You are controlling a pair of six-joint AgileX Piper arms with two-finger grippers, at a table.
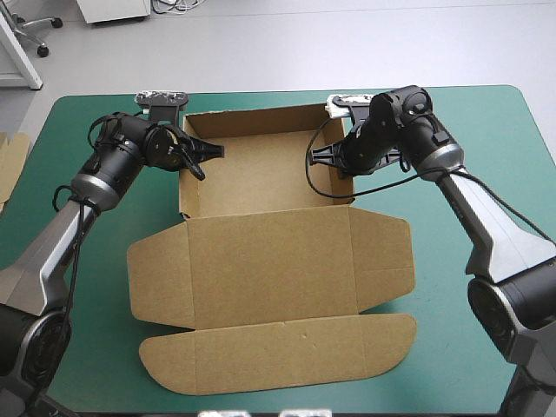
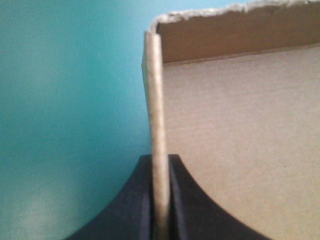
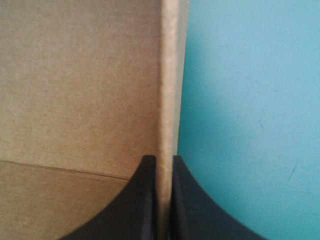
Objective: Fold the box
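The brown box (image 1: 261, 174) stands on the far half of the teal-green table as an open tray with raised walls. Its lid (image 1: 269, 265) lies flat toward the near edge, with a rounded flap at the front. My left gripper (image 1: 195, 155) is shut on the box's left wall; in the left wrist view the wall edge (image 2: 156, 125) runs up between the black fingers (image 2: 142, 200). My right gripper (image 1: 334, 156) is shut on the box's right wall, whose edge (image 3: 169, 90) shows between its fingers (image 3: 147, 200).
More brown board (image 1: 10, 161) shows at the table's left edge. Bare teal-green cover (image 1: 486, 139) lies to the right of the box and along the near corners.
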